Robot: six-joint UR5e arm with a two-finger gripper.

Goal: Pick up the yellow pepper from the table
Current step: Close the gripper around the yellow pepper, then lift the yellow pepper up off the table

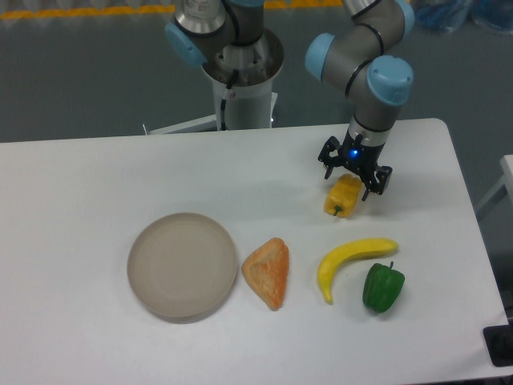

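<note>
The yellow pepper lies on its side on the white table, right of centre, its green stem pointing toward the front. My gripper hangs directly over the pepper's far end, open, with one dark finger to the left and one to the right of it. The fingers straddle the pepper's upper part and I cannot tell whether they touch it. The pepper's near half shows fully.
A yellow banana and a green pepper lie in front of the yellow pepper. An orange wedge-shaped piece and a round beige plate sit to the left. The robot base stands behind the table's far edge.
</note>
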